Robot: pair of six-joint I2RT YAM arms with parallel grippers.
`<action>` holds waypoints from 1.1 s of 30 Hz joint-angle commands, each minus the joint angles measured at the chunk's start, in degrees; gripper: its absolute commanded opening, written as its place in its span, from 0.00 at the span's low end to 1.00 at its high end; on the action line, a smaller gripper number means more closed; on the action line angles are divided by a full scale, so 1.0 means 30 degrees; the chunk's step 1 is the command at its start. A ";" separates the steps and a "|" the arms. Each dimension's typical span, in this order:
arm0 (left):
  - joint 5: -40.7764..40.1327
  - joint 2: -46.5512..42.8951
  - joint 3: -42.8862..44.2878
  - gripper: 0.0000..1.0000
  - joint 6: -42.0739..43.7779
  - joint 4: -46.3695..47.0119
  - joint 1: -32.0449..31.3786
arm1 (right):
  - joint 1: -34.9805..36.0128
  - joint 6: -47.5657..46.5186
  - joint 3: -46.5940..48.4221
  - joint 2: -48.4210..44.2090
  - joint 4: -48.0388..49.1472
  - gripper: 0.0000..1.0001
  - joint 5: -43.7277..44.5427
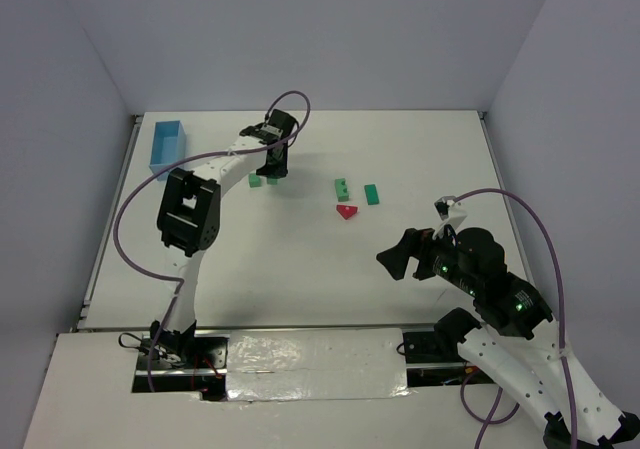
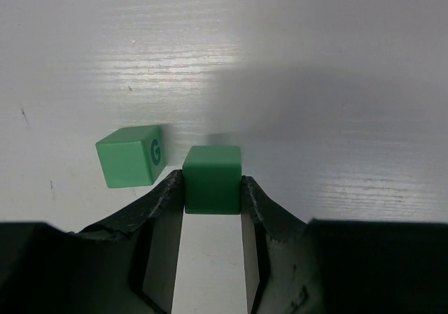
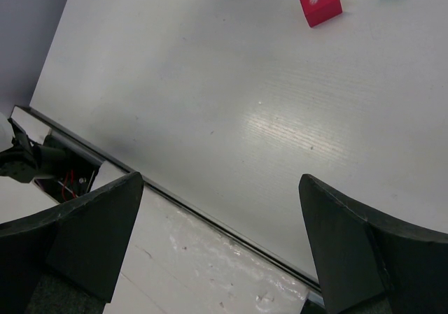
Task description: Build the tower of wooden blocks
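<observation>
Left gripper (image 2: 212,201) is clamped tight on a plain green cube (image 2: 212,177), just beside a G-marked green cube (image 2: 131,157), while well apart to the right a third green block (image 1: 342,187), a fourth green block (image 1: 372,194) and the red roof piece (image 1: 347,211) lie grouped, and the right gripper (image 3: 220,237) hangs spread wide, holding nothing.

A smooth, matt paint is seen on the small green wooden cube (image 2: 212,167). Fine grain and a soft sheen are shown by the white desk (image 2: 315,69). The black fingers (image 2: 159,216) of the left tool (image 2: 212,182) are finished matt.
</observation>
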 commanded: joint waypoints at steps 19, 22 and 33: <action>0.0008 0.1243 0.1082 0.46 -0.0296 -0.0002 0.0592 | 0.0054 -0.0285 -0.0106 0.0223 0.0824 1.00 -0.0189; 0.0066 0.1272 0.1200 0.47 -0.0237 0.0027 0.0622 | -0.0004 -0.0284 -0.0077 0.0252 0.0853 1.00 -0.0189; 0.0857 0.1419 0.1375 0.58 -0.0354 0.0086 0.0622 | 0.0054 -0.0314 -0.0077 0.0457 0.0853 1.00 -0.0218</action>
